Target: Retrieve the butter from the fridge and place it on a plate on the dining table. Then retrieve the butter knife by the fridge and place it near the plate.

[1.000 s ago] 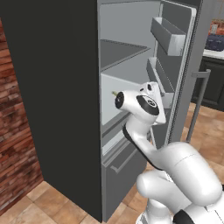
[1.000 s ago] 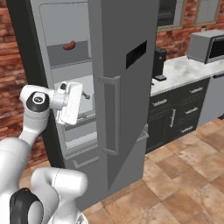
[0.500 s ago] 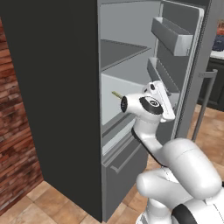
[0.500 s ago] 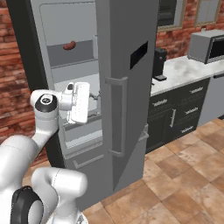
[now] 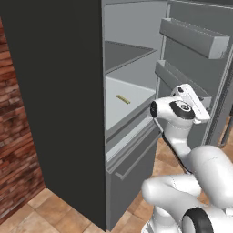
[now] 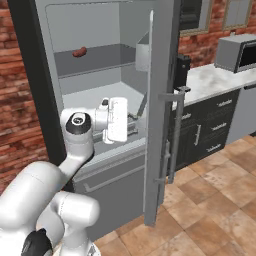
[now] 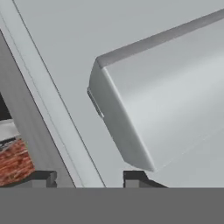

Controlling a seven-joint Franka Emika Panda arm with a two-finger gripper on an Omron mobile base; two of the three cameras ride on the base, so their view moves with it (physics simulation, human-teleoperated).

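Left base view: the fridge (image 5: 59, 91) stands with its door swung open, and the butter (image 5: 123, 98) lies alone on the pale middle shelf (image 5: 132, 98), well inside and untouched. The arm's wrist sits at the shelf's outer edge, near the door bins, apart from the stick. Right base view: the hand is turned toward the open door (image 6: 162, 100) rather than toward the shelf's interior; a small red lump (image 6: 79, 51) rests on the upper shelf, and beyond the door a dark-cabinet worktop (image 6: 210, 80) carries a microwave (image 6: 237, 50). The butter cannot be made out here — the arm stands across that part of the shelf. Hand view: the claw (image 7: 89, 178) shows two dark tips with a clear gap and nothing between them, so it is part open and empty; ahead are a grey door bin (image 7: 166, 105) and the door lining, not the butter. Judgement: retrieval has not begun. The risks are that the hand, aimed at the door side, strikes a bin or the door edge when it swings inward, and that a narrowed claw nudges the thin stick deeper along the shelf rather than straddling it.
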